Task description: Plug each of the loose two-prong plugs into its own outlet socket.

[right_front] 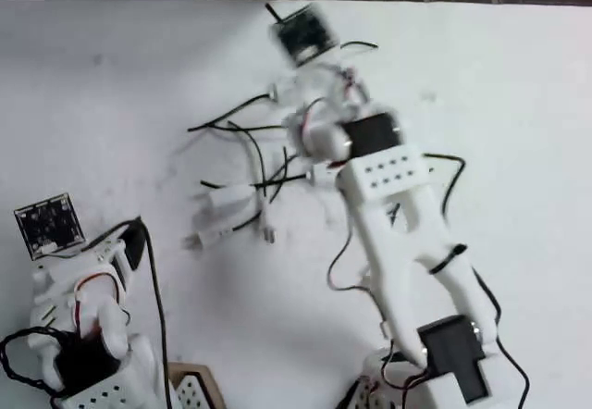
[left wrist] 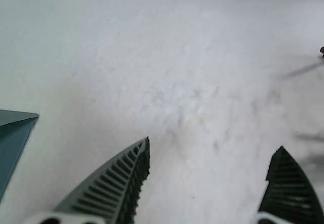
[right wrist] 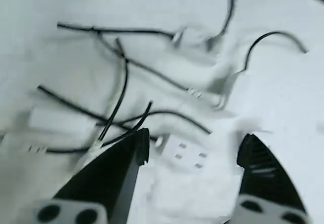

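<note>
Looks down on a white counter with two white robot arms. Shows the right arm stretched out over the middle of the counter, above a tangle of black cables.

From the right wrist, shows the right hand spread wide, pinching nothing, with dark ribbed fingers well apart. Places a small white outlet socket, with pairs of slots on its face, flat on the counter between those fingertips. Places loose cable ends with small plugs just beyond the fingertips, among the cables, with prongs too blurred to count. Shows two longer white blocks side by side, farther from the hand than the socket and crossed by cables.

Shows the left arm folded back at a near corner of the counter, well apart from the cables. From the left wrist, shows the left hand also spread wide, pinching nothing, with white counter surface between and beyond its fingertips.

Shows a square black board with white markings on the left arm, and a second board on the right arm, with markings too small to read.
</note>
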### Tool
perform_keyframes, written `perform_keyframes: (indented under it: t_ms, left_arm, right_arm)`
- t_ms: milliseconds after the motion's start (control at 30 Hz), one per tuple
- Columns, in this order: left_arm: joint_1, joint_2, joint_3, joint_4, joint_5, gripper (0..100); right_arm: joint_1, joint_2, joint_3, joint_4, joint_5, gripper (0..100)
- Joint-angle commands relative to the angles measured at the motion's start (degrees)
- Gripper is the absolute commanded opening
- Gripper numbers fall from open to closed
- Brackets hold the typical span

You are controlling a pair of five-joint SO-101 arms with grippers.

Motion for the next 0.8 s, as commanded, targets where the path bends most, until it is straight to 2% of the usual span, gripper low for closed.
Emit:
perform_keyframes:
  t_ms: [0, 100, 333, 767]
  left_arm:
    - [-0.3, -0.1, -0.6, -0.2, 0.4, 36]
    - [-0.3, -0.1, -0.6, -0.1, 0.4, 36]
    - [-0.3, -0.1, -0.6, 0.0, 0.4, 36]
    - [-0.4, -0.1, -0.6, 0.0, 0.4, 36]
  right_arm:
    - [-5.7, 1.0, -3.1, 6.9, -3.3, 26.3]
    - [-8.7, 6.1, -3.3, 7.2, -8.1, 26.3]
    - [-13.0, 17.0, -4.4, 7.0, -13.5, 26.2]
    - [-13.1, 34.0, -12.1, 7.3, -14.4, 26.2]
